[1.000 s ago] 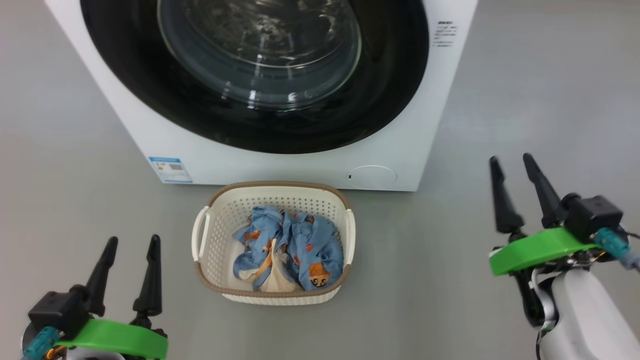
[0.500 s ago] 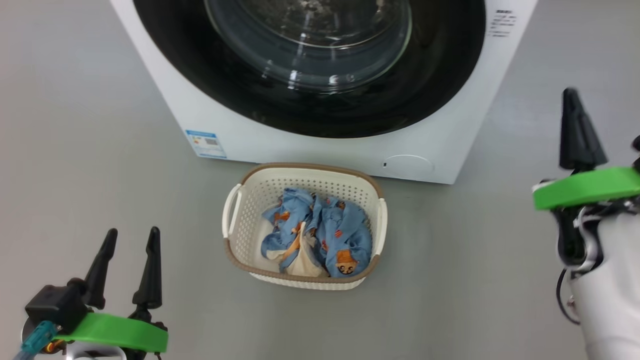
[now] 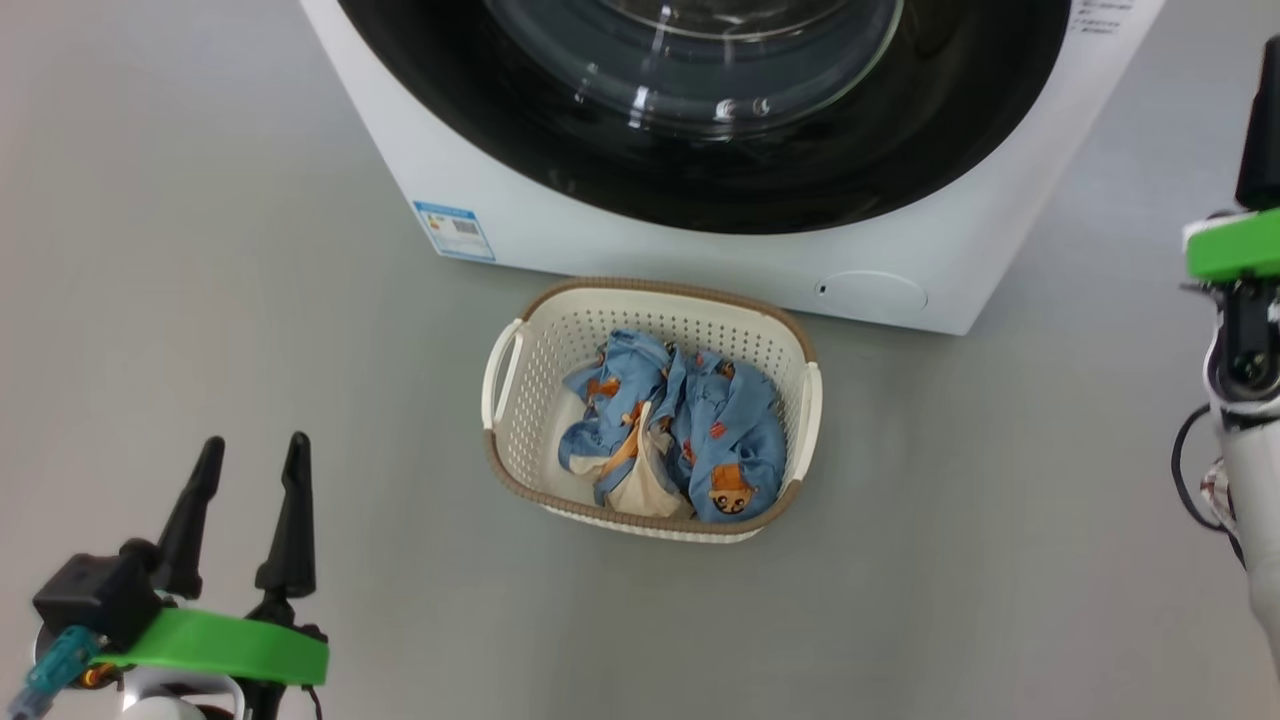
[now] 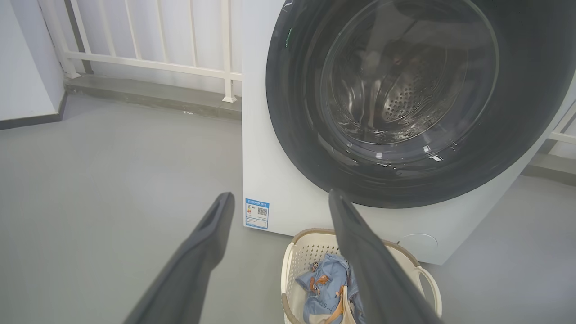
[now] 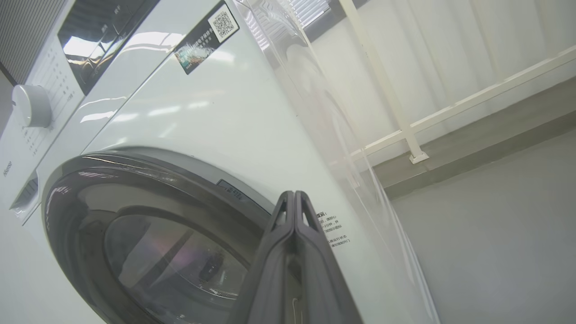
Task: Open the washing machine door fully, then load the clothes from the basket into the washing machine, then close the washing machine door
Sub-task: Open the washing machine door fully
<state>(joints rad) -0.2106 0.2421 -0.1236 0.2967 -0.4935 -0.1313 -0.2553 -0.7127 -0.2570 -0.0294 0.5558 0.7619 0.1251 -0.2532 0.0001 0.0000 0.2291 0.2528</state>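
The white washing machine (image 3: 500,200) stands at the top of the head view, and its round black door (image 3: 480,100) lies flat against the front. Before it on the floor sits the cream basket (image 3: 520,400), holding crumpled light-blue bear-print clothes (image 3: 735,430). My left gripper (image 3: 253,445) hovers open and empty at the lower left, well short of the basket. Its wrist view looks between the spread fingers (image 4: 211,229) at the door (image 4: 292,112), basket (image 4: 310,234) and clothes (image 4: 324,288). My right gripper (image 3: 1268,45) is raised at the right edge, shut on nothing (image 5: 293,194), beside the door's rim (image 5: 135,180).
Grey floor (image 3: 200,250) lies all round the machine and basket. A blue label sticker (image 3: 455,230) marks the machine's lower left front. A control panel with a knob (image 5: 31,105) tops the machine. A white railing (image 4: 157,63) runs behind it.
My right gripper has shut and risen to the right of the machine. The head camera has turned, so the machine and basket sit further right. The left gripper stays open and has moved a little sideways.
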